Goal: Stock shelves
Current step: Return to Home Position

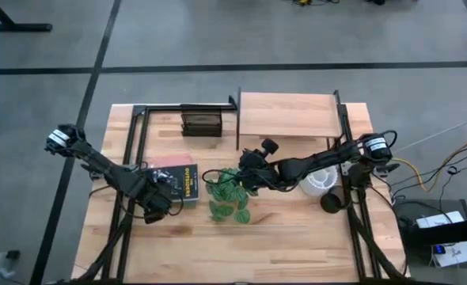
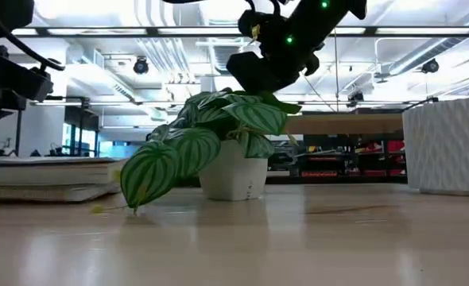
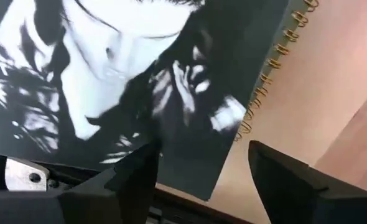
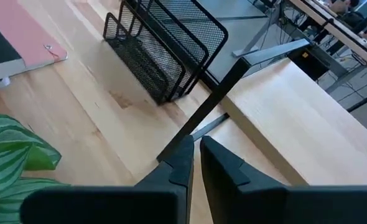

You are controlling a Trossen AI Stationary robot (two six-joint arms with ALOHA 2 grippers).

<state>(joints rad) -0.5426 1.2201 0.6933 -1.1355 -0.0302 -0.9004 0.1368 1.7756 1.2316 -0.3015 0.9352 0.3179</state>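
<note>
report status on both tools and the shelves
Left tool open over the black book. Right tool shut above the plant. Shelves board bare, far side. Mesh rack beside it.

Striped potted plant stands near stacked books.

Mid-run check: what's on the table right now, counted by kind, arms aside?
Shelf unit: 1
Mesh book rack: 1
Potted plant: 1
White ribbed pot: 1
Stack of books: 1, volumes not countable
Black cup: 1
Total: 6
</note>
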